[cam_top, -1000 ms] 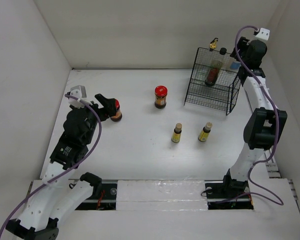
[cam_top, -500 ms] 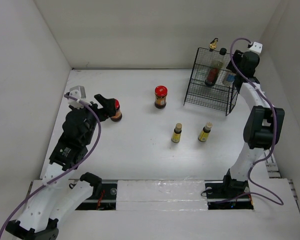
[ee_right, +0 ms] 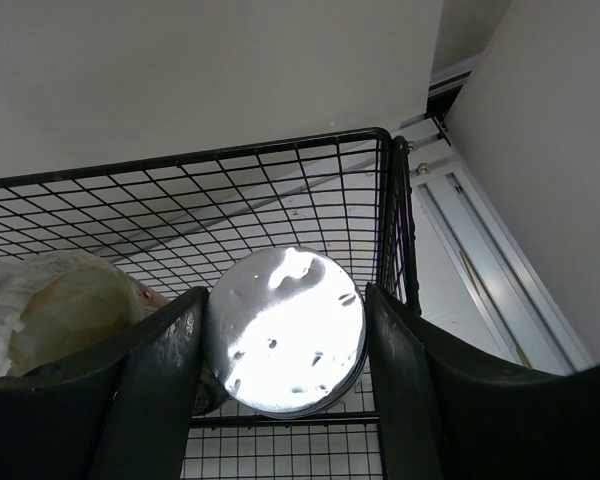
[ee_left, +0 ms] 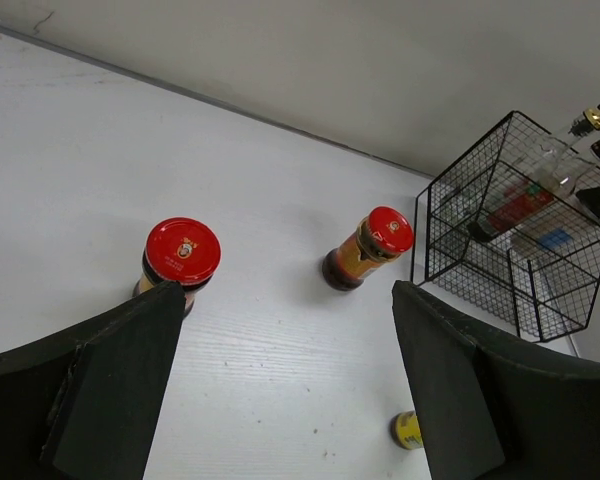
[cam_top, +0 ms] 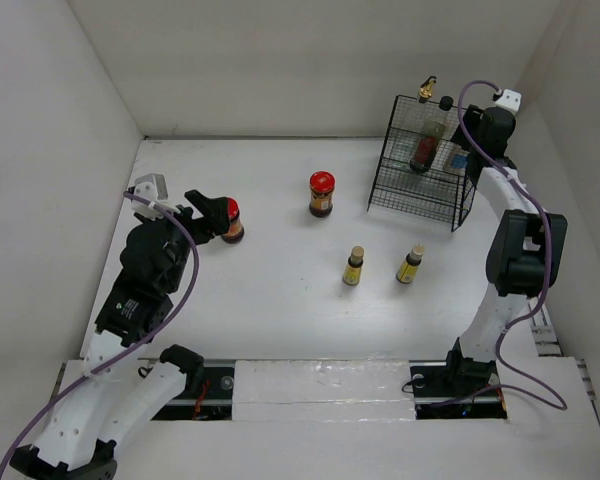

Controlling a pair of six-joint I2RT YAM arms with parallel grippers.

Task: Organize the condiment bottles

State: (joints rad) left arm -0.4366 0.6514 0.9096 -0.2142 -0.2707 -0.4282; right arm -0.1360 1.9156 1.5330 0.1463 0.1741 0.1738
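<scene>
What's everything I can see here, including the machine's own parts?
Red-capped jars: two, dark, on the table, mid and left.
Small bottles: two, yellow, side by side, near middle.
Wire basket: one, black, far right.
Gold-spouted bottle: one, clear, leaning in basket.
Shaker: one, white, silver lid, in basket.
Left end effector: one, black, open, beside left jar.
Right end effector: one, black, gripping shaker.

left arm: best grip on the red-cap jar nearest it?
Grip the jar by its round body just under the red cap, coming in level from the side where the left gripper is. It stands upright with nothing beside it. It sits toward the left finger in the wrist view, so recentre first.
</scene>
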